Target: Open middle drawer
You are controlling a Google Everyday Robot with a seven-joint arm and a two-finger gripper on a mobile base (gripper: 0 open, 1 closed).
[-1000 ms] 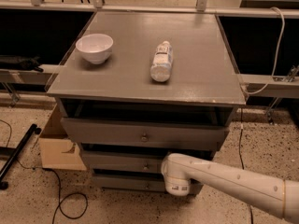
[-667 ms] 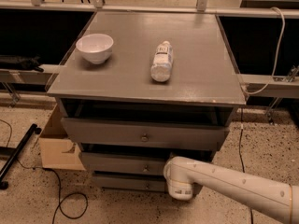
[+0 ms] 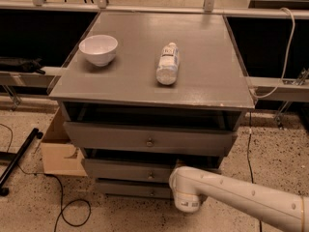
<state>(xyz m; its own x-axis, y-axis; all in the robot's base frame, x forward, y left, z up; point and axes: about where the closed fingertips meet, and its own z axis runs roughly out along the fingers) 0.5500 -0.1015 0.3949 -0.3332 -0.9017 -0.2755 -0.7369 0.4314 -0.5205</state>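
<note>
Camera view: claw (image 3: pixel 186 191) at the end of the white arm, low in front of the grey cabinet; whether it is wide or narrow cannot be told. Middle drawer (image 3: pixel 118 169) lies just left of the claw, its knob (image 3: pixel 151 176) close beside it. Bowl (image 3: pixel 98 49) and lying bottle (image 3: pixel 168 63) rest on the surface (image 3: pixel 145 88) above the claw.

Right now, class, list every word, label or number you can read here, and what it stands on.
No text is readable.
Clear plastic bottle lying on the grey cabinet top: pale label, too blurred to read.
White gripper, low in front of the grey wooden middle drawer: no marking visible.
</note>
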